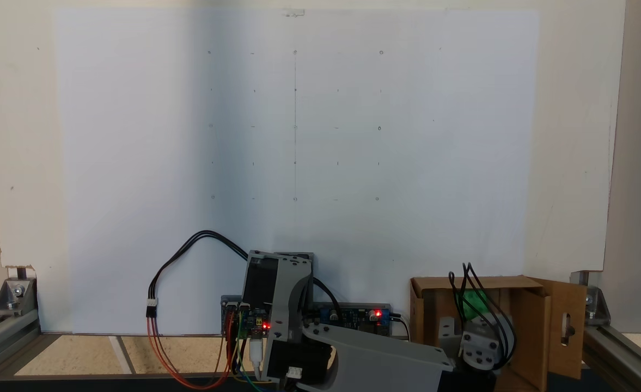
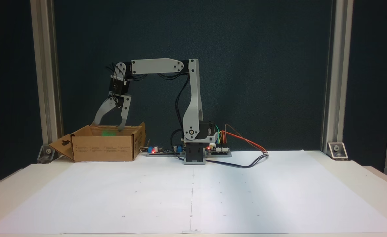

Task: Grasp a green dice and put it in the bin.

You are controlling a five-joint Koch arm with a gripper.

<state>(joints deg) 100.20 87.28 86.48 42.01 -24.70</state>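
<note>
Koch arm at the release stage of the pick-and-place task. In a fixed view from the front, the arm reaches left from its base, and the end effector [image 2: 107,127] hangs over the bin [image 2: 103,152], its two jaws spread wide with the tips at about the level of the bin's rim. The bin stands at the far left of the tabletop [image 2: 344,164], just beside the white paper sheet [image 2: 193,194]; one flap [image 2: 63,146], with a slot-shaped cutout, folds outward to the left. A blurred green patch between the jaw tips marks the green dice [image 2: 108,133], apparently just inside the bin's mouth. In a fixed view from above, the green dice [image 1: 474,305] shows inside the bin [image 1: 527,321], partly screened by the wrist and its black cables [image 1: 475,296]. Whether the dice is falling or at rest cannot be told. Judged from these views, grasp, carry and release are done; what remains is at most for the dice to settle and the arm to withdraw.
</note>
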